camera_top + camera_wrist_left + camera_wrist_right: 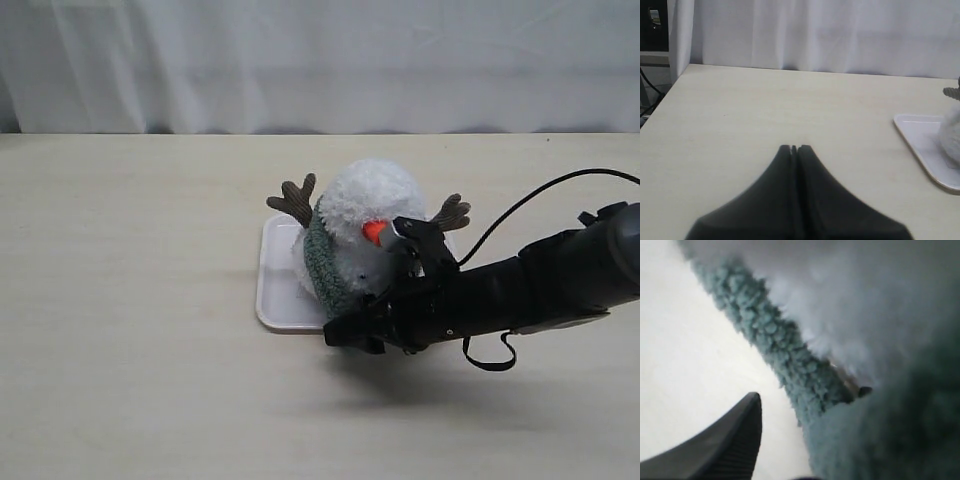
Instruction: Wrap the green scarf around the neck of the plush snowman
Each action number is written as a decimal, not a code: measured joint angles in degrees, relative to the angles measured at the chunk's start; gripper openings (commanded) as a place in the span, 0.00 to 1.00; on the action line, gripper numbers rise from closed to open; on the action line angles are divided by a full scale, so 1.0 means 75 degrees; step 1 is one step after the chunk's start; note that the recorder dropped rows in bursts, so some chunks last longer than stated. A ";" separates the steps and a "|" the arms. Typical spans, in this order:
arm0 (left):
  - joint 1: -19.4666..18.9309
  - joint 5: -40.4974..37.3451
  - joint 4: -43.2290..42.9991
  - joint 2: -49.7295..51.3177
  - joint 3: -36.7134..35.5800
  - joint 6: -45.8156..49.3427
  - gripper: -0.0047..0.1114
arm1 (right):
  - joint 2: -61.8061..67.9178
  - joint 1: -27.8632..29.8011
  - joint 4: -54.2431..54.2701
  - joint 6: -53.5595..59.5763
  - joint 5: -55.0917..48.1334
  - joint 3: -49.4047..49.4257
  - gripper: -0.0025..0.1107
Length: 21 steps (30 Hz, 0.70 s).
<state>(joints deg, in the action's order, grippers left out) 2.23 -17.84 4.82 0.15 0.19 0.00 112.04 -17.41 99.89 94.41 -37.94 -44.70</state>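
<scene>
The plush snowman [365, 205] sits on a white tray [275, 290] on the counter [140, 300]. The green scarf [325, 265] curves down the snowman's side below its head, with its long axis running toward the right tool [350, 330] at the snowman's base. That tool does not grip it yet. The left tool [794, 148], closed and empty, is well away from the snowman, so the right arm is nearer.
</scene>
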 measured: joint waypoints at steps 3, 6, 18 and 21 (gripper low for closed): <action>0.0000 0.0000 0.0000 0.0000 0.0000 0.0000 0.04 | 0.0000 0.0000 0.0000 0.0025 0.0114 -0.0018 0.29; 0.0000 0.0000 0.0000 0.0000 0.0000 0.0000 0.04 | 0.0000 0.0000 0.0000 0.0025 0.0487 -0.0018 0.17; 0.0000 0.0000 0.0000 0.0000 0.0000 0.0000 0.04 | 0.0000 0.0000 0.0000 0.0025 0.0621 -0.0033 0.06; 0.0000 0.0000 0.0000 0.0000 0.0000 0.0000 0.04 | -0.0033 0.0000 0.0000 0.0025 0.0770 -0.0114 0.06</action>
<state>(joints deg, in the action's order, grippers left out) 2.23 -17.84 4.82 0.15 0.19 0.00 111.80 -17.41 99.89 94.59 -32.17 -45.56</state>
